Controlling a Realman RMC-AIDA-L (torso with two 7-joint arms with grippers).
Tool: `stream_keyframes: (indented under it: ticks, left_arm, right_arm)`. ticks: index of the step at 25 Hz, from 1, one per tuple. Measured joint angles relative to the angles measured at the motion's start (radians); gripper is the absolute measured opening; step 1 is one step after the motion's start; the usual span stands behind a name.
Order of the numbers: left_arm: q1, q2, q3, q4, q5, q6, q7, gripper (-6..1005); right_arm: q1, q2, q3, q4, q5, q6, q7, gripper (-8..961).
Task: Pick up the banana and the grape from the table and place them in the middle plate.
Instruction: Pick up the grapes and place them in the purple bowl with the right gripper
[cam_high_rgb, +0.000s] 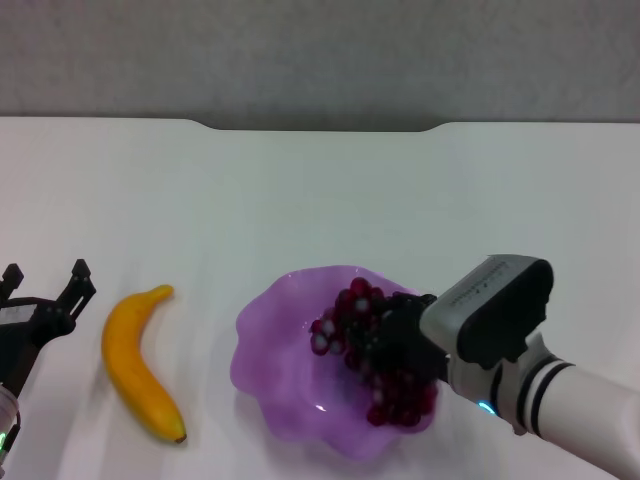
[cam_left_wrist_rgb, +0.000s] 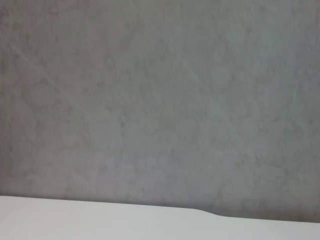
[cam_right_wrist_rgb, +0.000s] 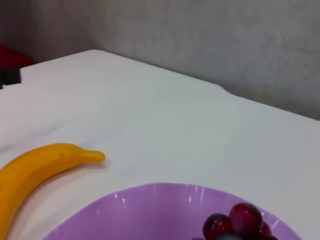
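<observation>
Head view: the right gripper (cam_high_rgb: 392, 345) sits over the grape (cam_high_rgb: 372, 352) inside the middle plate (cam_high_rgb: 275, 365), jaws hidden, so I cannot tell their state. The left gripper (cam_high_rgb: 45, 290), jaws spread, waits at nine o'clock of the banana (cam_high_rgb: 138, 360) on the surface (cam_high_rgb: 320, 200). Left wrist view: only the surface's far edge. Right wrist view: grape in plate, banana outside. Grape placement looks near done; the banana pick comes next.

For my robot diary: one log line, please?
grape: in middle plate | right gripper: over it | banana: on table | left gripper: open, beside
</observation>
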Motion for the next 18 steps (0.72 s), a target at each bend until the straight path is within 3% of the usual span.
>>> stream_keyframes:
  ticks: [7,15,18]
  left_arm:
    - [0.004,0.0,-0.001,0.0,0.0,-0.001,0.0,894]
    - [0.004,0.0,-0.002,0.0,0.0,-0.001,0.0,894]
    - [0.004,0.0,-0.003,0.0,0.0,-0.001,0.0,894]
  right_arm:
    - [-0.045,-0.004,0.012,-0.016,-0.007,-0.136,-0.035,394]
    - [-0.059,-0.001,0.038,-0.026,-0.007,-0.161,-0.053,698]
    - [-0.063,-0.001,0.053,-0.076,-0.007,-0.254,-0.052,800]
